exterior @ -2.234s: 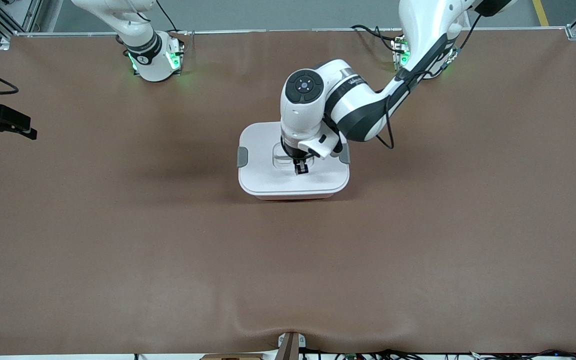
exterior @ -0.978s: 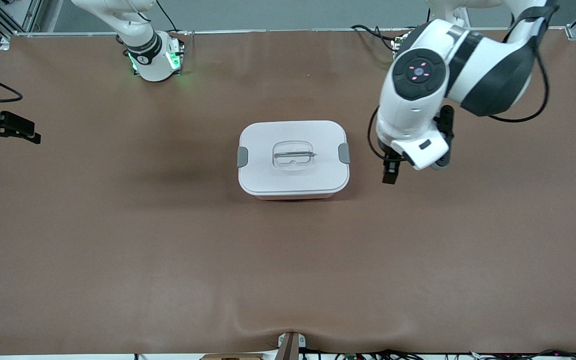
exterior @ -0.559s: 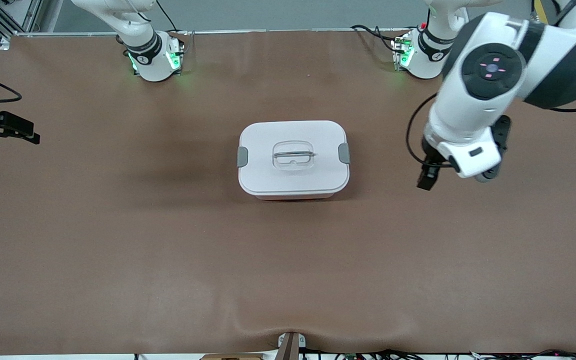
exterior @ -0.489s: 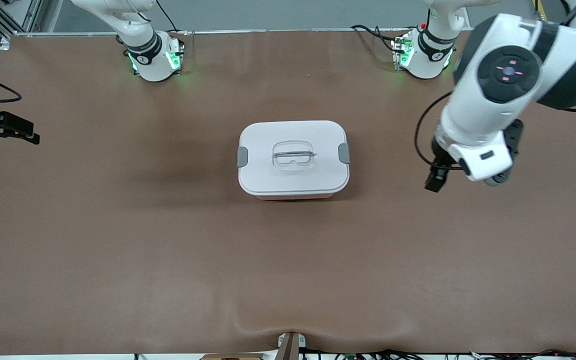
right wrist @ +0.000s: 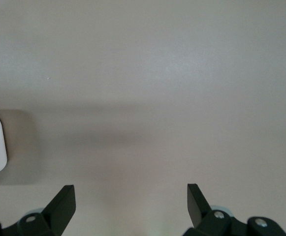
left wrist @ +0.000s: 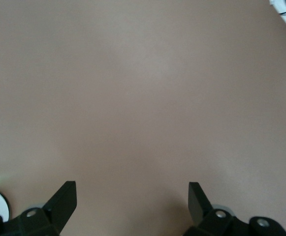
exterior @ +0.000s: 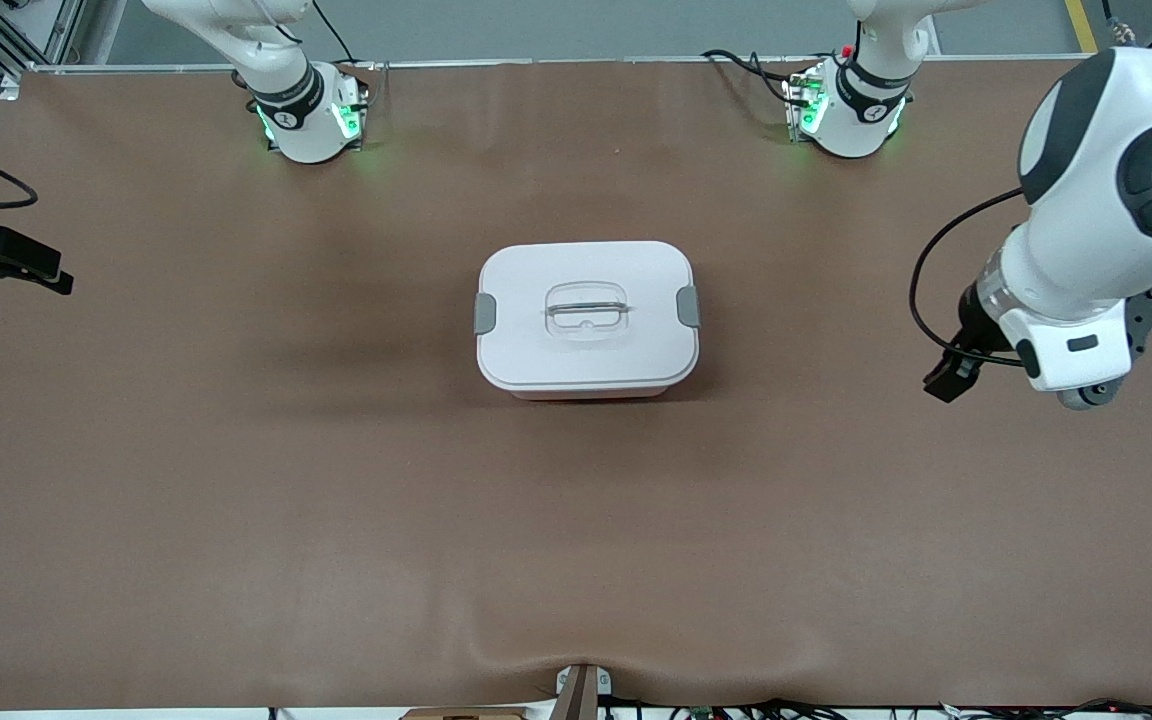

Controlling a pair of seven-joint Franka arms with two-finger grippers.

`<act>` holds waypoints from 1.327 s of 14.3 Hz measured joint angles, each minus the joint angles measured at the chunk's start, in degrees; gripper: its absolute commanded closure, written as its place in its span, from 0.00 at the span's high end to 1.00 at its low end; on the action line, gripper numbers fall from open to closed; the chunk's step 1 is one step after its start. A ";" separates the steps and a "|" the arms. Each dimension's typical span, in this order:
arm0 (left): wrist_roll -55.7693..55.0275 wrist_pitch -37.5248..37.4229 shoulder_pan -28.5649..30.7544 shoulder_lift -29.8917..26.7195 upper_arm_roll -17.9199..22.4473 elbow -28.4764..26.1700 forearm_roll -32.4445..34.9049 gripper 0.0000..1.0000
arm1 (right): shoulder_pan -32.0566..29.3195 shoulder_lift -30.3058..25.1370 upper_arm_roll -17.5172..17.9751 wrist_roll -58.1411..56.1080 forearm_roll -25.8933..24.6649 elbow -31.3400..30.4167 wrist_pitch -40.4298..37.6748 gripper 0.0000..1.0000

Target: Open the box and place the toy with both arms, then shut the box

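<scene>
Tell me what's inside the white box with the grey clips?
That cannot be seen. The rounded white plastic lid sits flat on the pink box, with its grey side clips against the rim, covering everything inside. No toy shows anywhere on the brown table.

Brown table (exterior: 236,500), closed box (exterior: 587,318) mid-table

Getting even, fairly bright overhead lighting across the brown table (exterior: 236,500), casting a soft shadow beside the box (exterior: 586,318) toward the right arm's end. Looking washed out and hazy in both wrist views, possibly slightly out of focus.
</scene>
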 measured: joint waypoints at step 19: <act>51.27 -11.32 -10.93 -15.26 34.70 2.41 -20.82 1.00 | -1.07 0.05 -0.47 1.30 0.11 0.42 0.24 1.00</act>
